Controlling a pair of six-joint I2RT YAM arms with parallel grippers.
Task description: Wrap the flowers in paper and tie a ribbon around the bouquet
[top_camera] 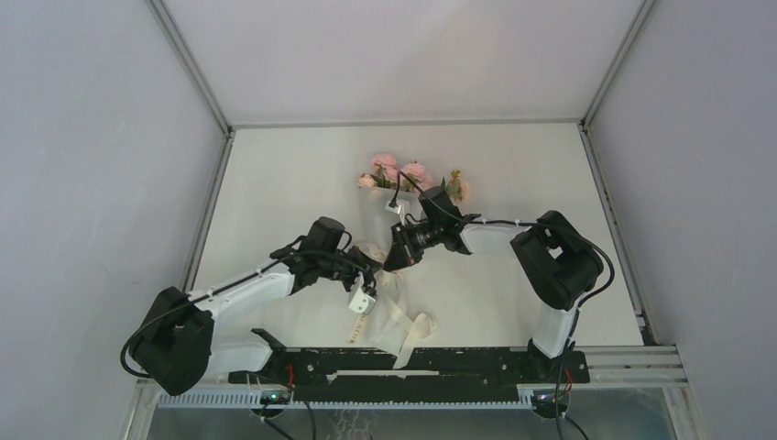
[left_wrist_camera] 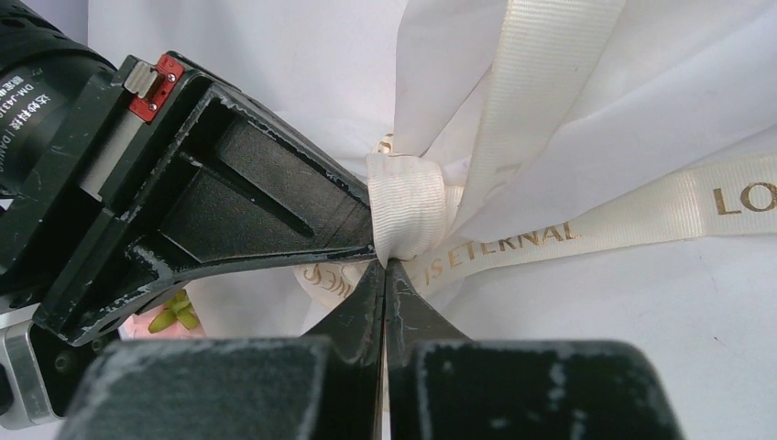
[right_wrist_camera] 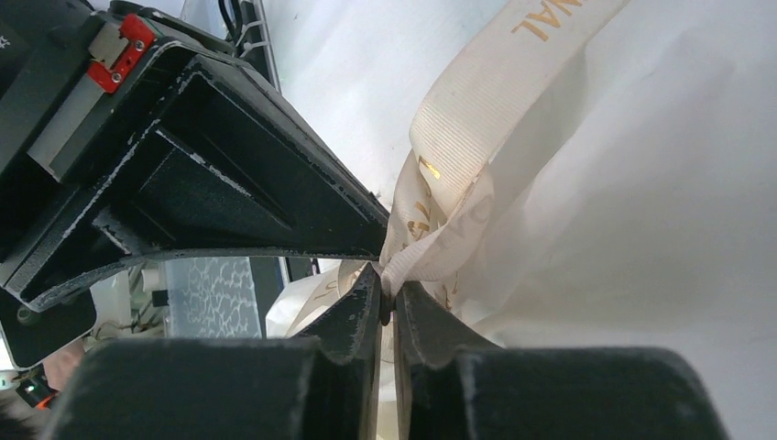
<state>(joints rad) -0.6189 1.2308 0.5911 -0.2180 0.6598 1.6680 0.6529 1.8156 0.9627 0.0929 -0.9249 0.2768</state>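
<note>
The bouquet lies on the table with its pink flowers (top_camera: pixel 408 172) at the far end, inside white paper (top_camera: pixel 378 213). The cream ribbon (top_camera: pixel 403 321) is knotted round the paper's narrow neck, and its tails trail toward the near edge. My left gripper (top_camera: pixel 374 272) meets the knot from the left. In the left wrist view its jaws (left_wrist_camera: pixel 386 264) are shut, pinching the lower edge of the ribbon knot (left_wrist_camera: pixel 408 211) against the paper (left_wrist_camera: pixel 641 82). My right gripper (top_camera: pixel 396 261) comes from the right. Its jaws (right_wrist_camera: pixel 389 280) stand a slit apart with a fold of ribbon (right_wrist_camera: pixel 476 110) between the tips.
A black rail (top_camera: pixel 412 362) runs along the near edge behind both arm bases. Grey walls and metal frame posts (top_camera: pixel 215 110) bound the table on the left, right and back. Black cables loop over the right arm (top_camera: pixel 513 223).
</note>
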